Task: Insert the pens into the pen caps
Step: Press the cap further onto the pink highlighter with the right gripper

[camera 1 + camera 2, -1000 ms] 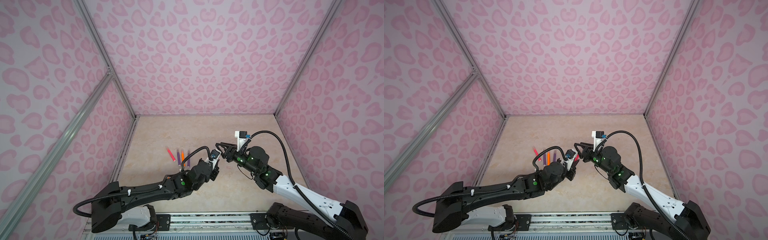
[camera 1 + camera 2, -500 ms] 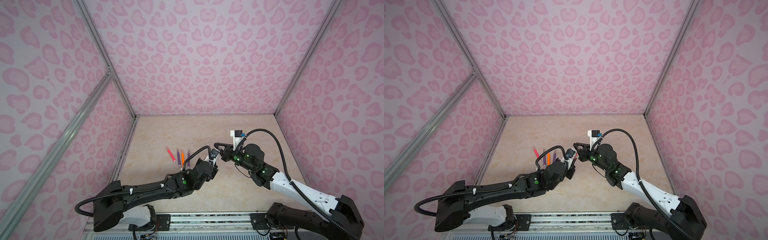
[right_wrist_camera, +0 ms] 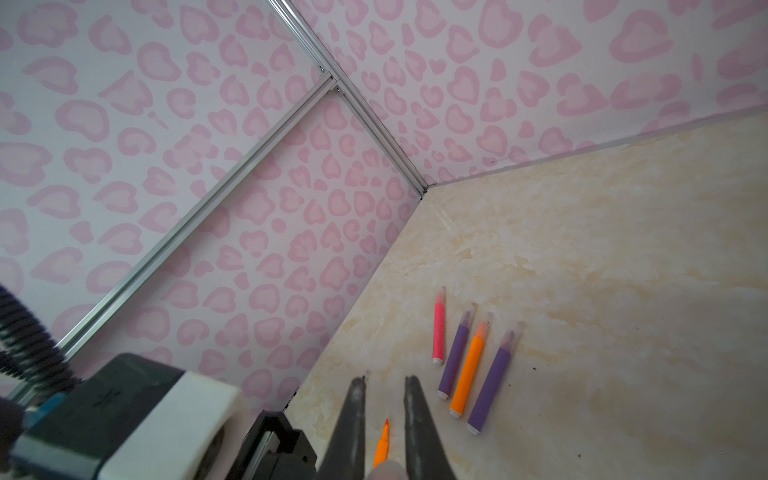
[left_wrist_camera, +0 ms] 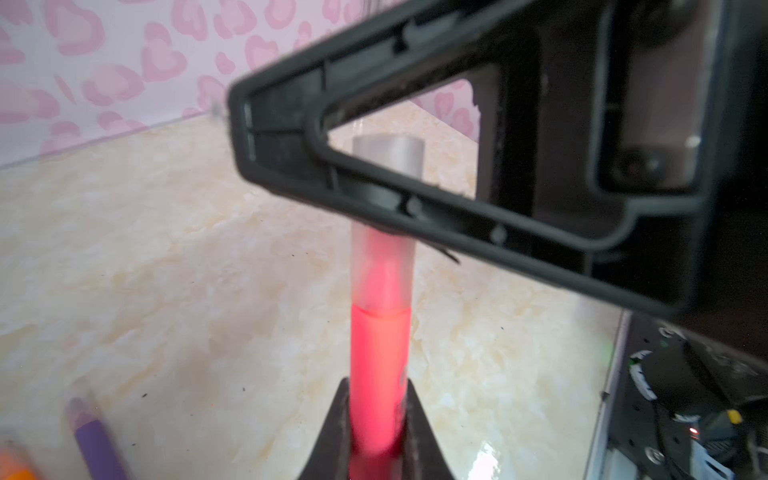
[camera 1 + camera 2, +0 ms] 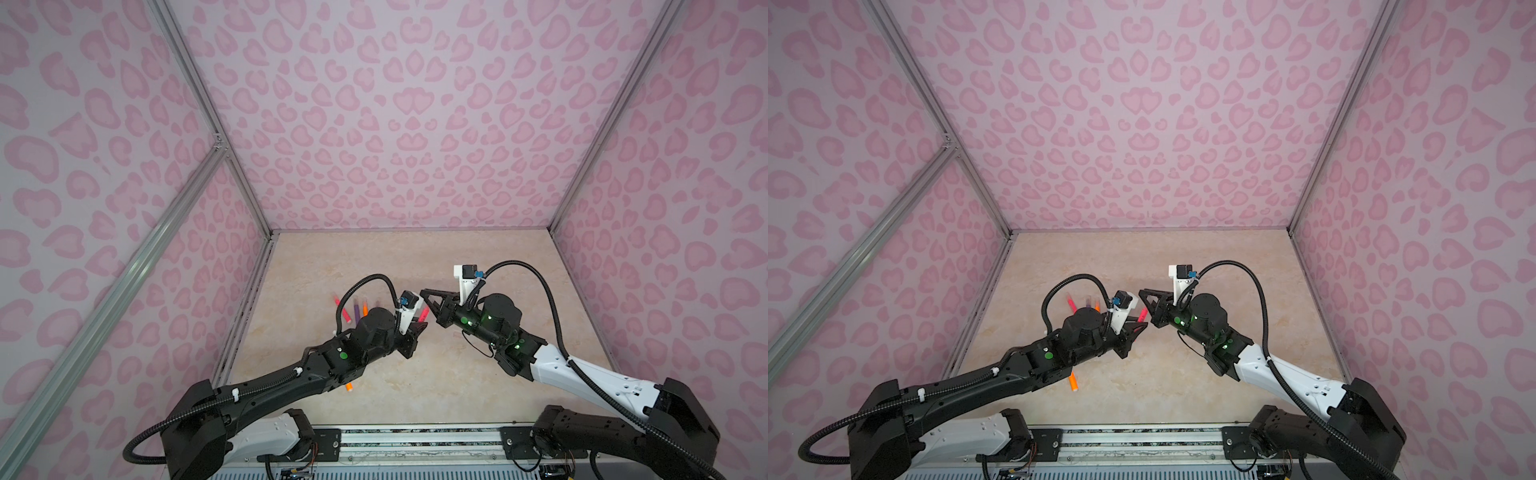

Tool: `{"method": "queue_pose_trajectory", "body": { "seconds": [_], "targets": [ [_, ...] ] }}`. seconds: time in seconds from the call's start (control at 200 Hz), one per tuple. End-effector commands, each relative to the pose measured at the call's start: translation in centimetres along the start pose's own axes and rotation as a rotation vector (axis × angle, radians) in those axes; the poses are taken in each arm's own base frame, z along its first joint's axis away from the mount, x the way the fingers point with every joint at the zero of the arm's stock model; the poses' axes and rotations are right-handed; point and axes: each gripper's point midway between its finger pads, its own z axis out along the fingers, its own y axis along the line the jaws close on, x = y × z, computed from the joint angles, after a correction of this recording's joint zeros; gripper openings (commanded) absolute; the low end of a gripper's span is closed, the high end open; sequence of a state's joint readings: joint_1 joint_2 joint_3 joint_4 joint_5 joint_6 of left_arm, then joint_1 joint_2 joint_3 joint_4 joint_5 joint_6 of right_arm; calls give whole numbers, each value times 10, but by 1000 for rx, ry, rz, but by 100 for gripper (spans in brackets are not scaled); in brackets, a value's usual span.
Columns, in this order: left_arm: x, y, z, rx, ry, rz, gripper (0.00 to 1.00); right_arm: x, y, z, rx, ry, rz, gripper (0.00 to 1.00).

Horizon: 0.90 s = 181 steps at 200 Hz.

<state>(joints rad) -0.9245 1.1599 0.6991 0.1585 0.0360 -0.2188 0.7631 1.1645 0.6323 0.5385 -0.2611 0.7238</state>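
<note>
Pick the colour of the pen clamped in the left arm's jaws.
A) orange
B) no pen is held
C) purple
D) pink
D: in the left wrist view the pink pen stands clamped between the jaws of the left gripper, with its tip inside the clear cap.
</note>
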Motion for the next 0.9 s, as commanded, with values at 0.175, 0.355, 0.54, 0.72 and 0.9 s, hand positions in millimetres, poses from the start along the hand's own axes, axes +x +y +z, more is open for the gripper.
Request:
{"method": "queue_pose_trajectory", "body": {
  "seconds": [0.175,0.355,0.54,0.72,0.9],
  "targets": [
    [-55,-34,-22,250,-204,-34,4,36,22,-10,-162,148,13,0],
    [-55,-40,-20,288,-183,-28,4,43,22,-18,-168,169,7,0],
    [-55,-1,-14,51,-180,-46,4,65,-6,-17,47,234,-43,0],
    [-53,30,-17,-140,-181,-25,4,85,-36,-23,281,278,-79,0],
    [-56,34,-20,-299,-190,54,4,107,-52,-23,417,304,-7,0]
  ]
}}
